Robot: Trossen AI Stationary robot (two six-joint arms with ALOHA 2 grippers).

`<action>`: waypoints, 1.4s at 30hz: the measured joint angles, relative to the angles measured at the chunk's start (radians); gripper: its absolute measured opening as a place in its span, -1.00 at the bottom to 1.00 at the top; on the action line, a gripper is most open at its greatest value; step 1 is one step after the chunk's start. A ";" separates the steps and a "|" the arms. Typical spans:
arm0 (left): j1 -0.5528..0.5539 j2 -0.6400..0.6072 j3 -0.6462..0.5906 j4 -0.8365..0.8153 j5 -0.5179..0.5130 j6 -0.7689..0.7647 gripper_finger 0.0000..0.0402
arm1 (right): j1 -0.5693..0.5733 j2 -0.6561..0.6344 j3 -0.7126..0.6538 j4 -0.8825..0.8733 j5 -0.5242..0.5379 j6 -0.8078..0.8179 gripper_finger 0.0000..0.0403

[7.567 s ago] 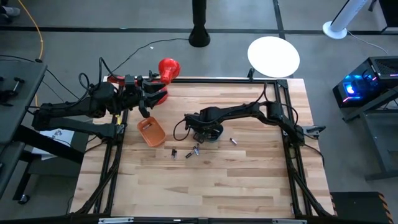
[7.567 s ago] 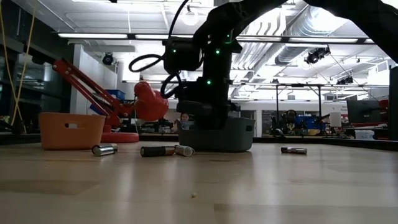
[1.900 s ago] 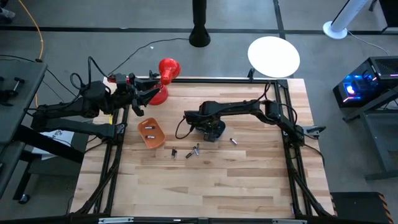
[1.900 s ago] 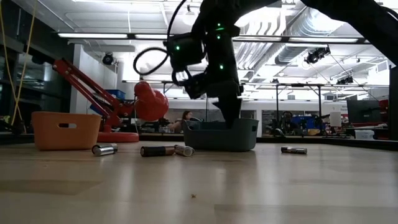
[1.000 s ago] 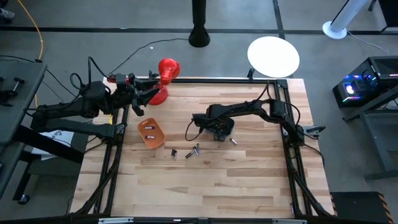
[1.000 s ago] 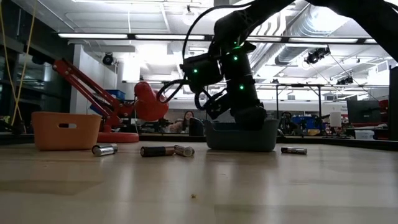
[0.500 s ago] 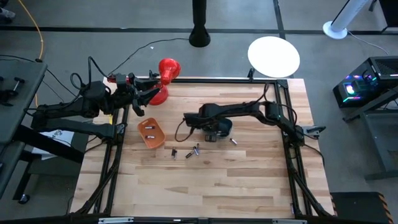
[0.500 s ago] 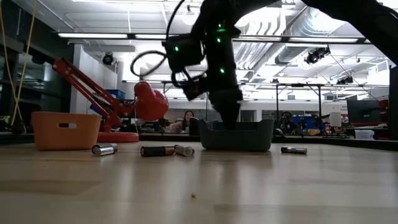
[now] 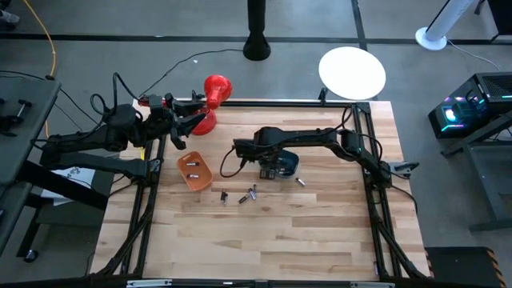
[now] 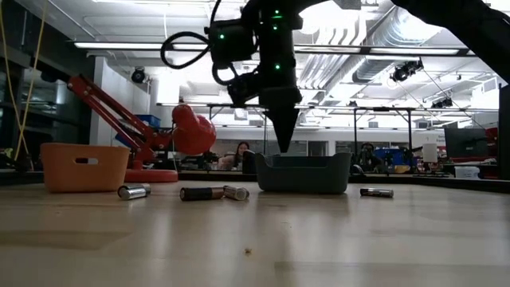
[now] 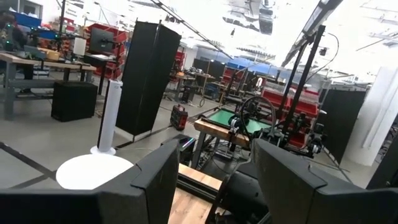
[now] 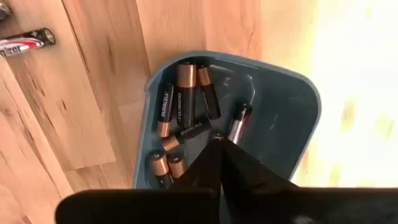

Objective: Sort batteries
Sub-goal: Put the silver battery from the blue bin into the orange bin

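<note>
You are looking at sort partly done. Teal bin [image 12: 292, 112] is holding several dark copper-tipped batteries [image 12: 184, 102], plus one silvery one. Orange bin [image 9: 194, 170] is showing two batteries inside. Loose batteries [image 9: 250, 194] are lying on table [image 9: 320, 232] between bins, one more [image 9: 301, 182] just beside teal bin: those are left for you. Right gripper [image 10: 284, 137] is hanging over teal bin, fingers pinched together, carrying nothing. Left gripper [image 9: 189, 120] is waiting at far edge by red lamp [image 9: 214, 88], fingers half open, empty.
</note>
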 joint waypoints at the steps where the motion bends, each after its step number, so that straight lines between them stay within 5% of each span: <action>1: 0.000 0.000 0.000 0.000 0.000 0.000 -0.04 | 0.000 0.000 -0.001 -0.007 0.000 0.000 -0.99; 14: 0.000 0.000 0.000 -0.001 0.011 -0.001 -0.04 | -0.016 -0.074 -0.122 0.096 0.038 0.047 -1.00; 27: 0.000 0.000 0.000 -0.001 0.009 0.001 -0.04 | -0.031 -0.388 -0.558 0.451 -0.157 0.137 -1.00; 33: 0.000 0.000 0.000 -0.002 0.009 0.001 -0.04 | -0.038 -0.400 -0.581 0.545 -0.176 0.190 -0.99; 42: 0.000 0.000 0.000 -0.003 0.008 0.026 -0.04 | -0.051 -0.357 -0.581 0.534 -0.130 0.191 -0.48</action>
